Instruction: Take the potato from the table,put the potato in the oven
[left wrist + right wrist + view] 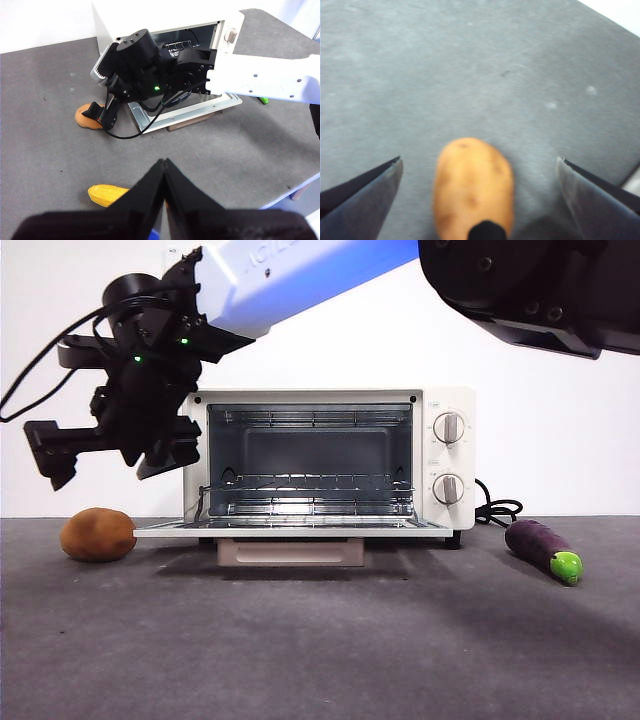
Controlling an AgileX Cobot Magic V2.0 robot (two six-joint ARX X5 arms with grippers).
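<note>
The potato (98,535) lies on the dark grey table (320,650), just off the left end of the oven's lowered door, at about 9 o'clock from the toaster oven (330,465) in the front view. The oven stands open, its wire rack (308,490) bare and its door flat, with the beige handle (290,552) under the door's front edge. The right gripper (479,192) hangs above the potato without touching it; in its own wrist view its two jaws stand wide apart, with the potato (472,187) between them on the table below. In the front view this gripper (110,450) shows dark at about 12 o'clock over the potato, on a white arm reaching in from the upper right. The left gripper (164,172) waits well back from the oven, its jaws pressed together on nothing, and a yellow corn cob (107,195) lies on the table, lower than them. At about 3 o'clock from the oven lies a purple eggplant (543,550) with a green tip, near the black cord (497,510).
</note>
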